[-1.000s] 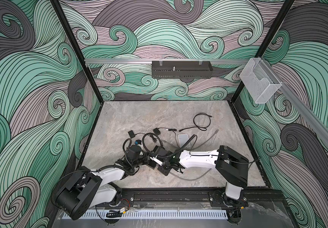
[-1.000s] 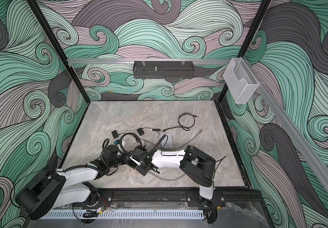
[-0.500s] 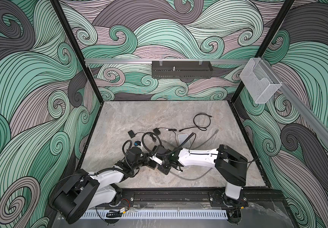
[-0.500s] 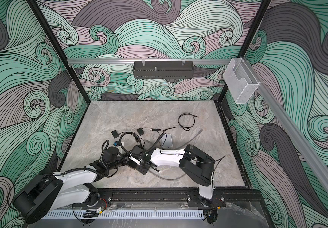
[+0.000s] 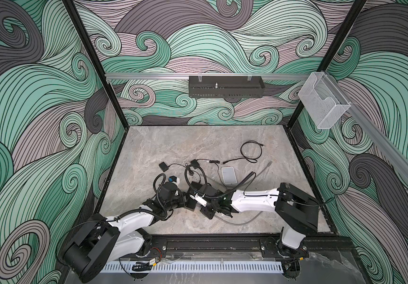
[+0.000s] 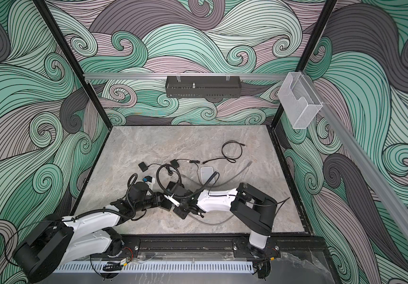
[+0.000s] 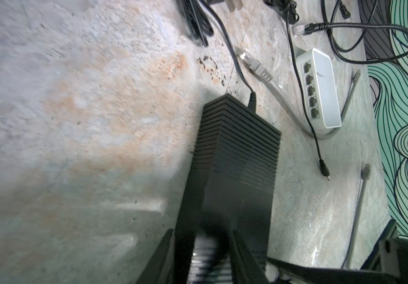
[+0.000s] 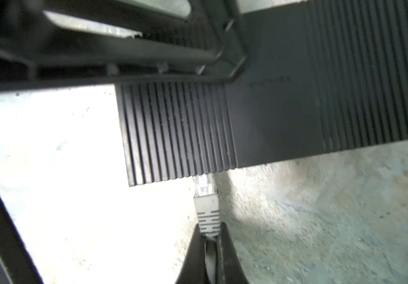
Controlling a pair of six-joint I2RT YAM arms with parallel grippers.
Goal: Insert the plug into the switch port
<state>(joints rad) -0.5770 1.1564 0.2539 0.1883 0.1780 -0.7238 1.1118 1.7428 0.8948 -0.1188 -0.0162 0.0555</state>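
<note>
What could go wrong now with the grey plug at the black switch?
The grey plug touches the edge of the black switch, port hidden; it may miss and jam. The right gripper pinches only its boot, so it could pivot. If the left gripper holds loosely, the switch may slide.

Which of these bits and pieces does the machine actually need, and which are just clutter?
In use: grey network plug pinched in right fingers; black ribbed switch box.
Lying about: white five-port box; black looped cable; small black square adapter.
</note>
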